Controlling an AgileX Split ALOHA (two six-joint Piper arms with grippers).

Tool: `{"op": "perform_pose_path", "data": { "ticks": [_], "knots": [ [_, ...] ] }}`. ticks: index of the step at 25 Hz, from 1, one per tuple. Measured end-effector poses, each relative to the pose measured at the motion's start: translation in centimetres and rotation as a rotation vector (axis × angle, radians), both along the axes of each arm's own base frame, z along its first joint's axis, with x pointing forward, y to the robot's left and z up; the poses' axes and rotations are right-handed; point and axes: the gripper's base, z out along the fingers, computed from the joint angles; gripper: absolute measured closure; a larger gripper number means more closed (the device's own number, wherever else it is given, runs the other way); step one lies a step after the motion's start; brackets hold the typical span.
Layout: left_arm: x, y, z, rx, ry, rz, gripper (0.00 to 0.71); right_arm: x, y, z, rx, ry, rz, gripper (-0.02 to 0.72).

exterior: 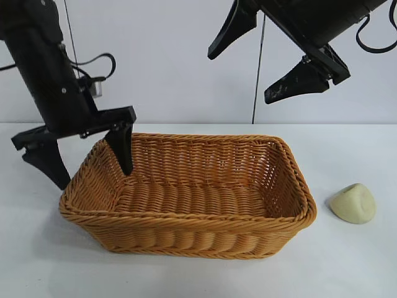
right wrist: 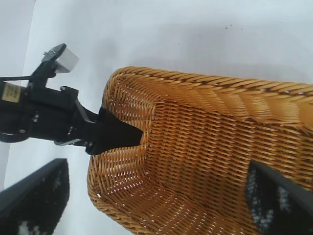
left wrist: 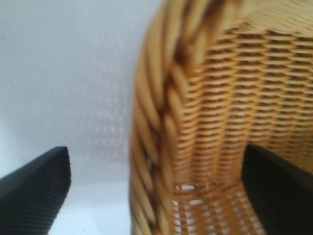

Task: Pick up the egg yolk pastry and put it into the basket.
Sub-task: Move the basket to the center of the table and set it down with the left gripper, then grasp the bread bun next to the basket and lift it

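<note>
Woven orange-tan wicker fills my middle view: the basket (exterior: 186, 198) sits on the white table (exterior: 360, 261). At its left end my left gripper (exterior: 87, 162) points down with jaws spread wide, one finger inside the rim, one outside, holding nothing. Up at the right, my right gripper (exterior: 263, 68) hangs above the basket, also wide open and empty. The pastry (exterior: 353, 203), a pale cream, smooth, matte dome, lies on the table just right of the basket, well apart from both grippers.
</note>
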Motion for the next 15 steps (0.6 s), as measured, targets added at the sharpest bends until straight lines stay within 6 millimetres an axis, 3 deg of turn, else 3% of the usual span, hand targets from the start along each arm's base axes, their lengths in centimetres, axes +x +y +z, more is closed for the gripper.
{"op": "perform_pose_path", "data": {
  "ticks": [4,7,11,15],
  "knots": [
    [0.2,0.7,5.1,0.056,-0.134,-0.048,0.017,0.0,0.0,0.0,0.000,0.000,0.000,0.008],
    [0.3,1.6,7.4,0.127,-0.203,-0.077,0.016,0.0,0.0,0.0,0.000,0.000,0.000,0.008],
    [0.5,3.1,7.9,0.159,-0.202,-0.056,0.016,0.0,0.0,0.0,-0.001,0.000,0.000,0.008],
    [1.1,6.0,7.8,0.177,-0.186,-0.001,0.016,0.0,0.0,0.0,-0.002,0.000,0.002,0.008]
  ]
}}
